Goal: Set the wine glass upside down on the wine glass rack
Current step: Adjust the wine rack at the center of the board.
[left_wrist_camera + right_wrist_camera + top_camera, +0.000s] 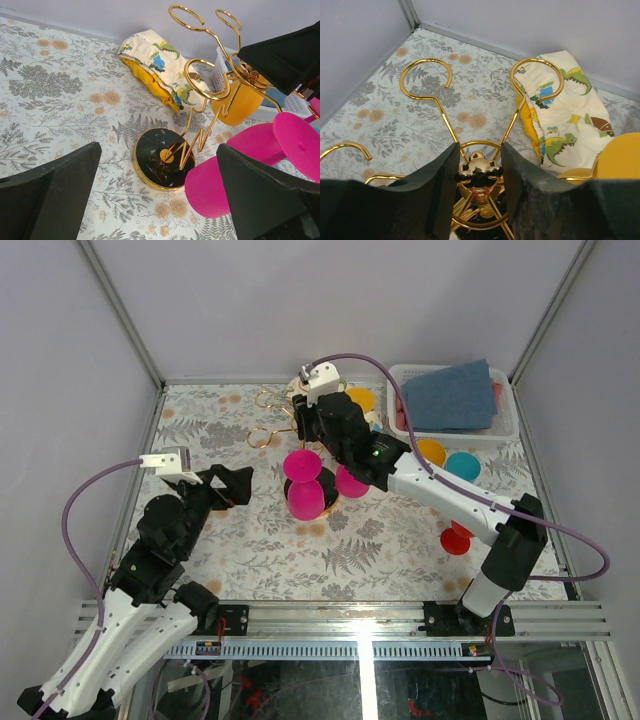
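Observation:
The wine glass rack [161,159], gold wire loops on a round black base, stands at the back middle of the table [279,418]. A magenta wine glass [303,486] hangs on it foot up, bowl down; in the left wrist view the same wine glass [235,172] tilts beside the base. A second magenta glass [351,481] hangs to its right. My right gripper [479,150] is above the rack, jaws closing around the gold knob [479,167] on the post. My left gripper [159,152] is open, left of the rack, holding nothing.
A dinosaur-print cloth [152,55] lies behind the rack. A yellow cup [239,102] is by the rack's arms. At the back right a white basket [508,425] holds a blue cloth [452,397]. Orange [431,450] and teal [462,465] cups and a red glass [456,538] are on the right.

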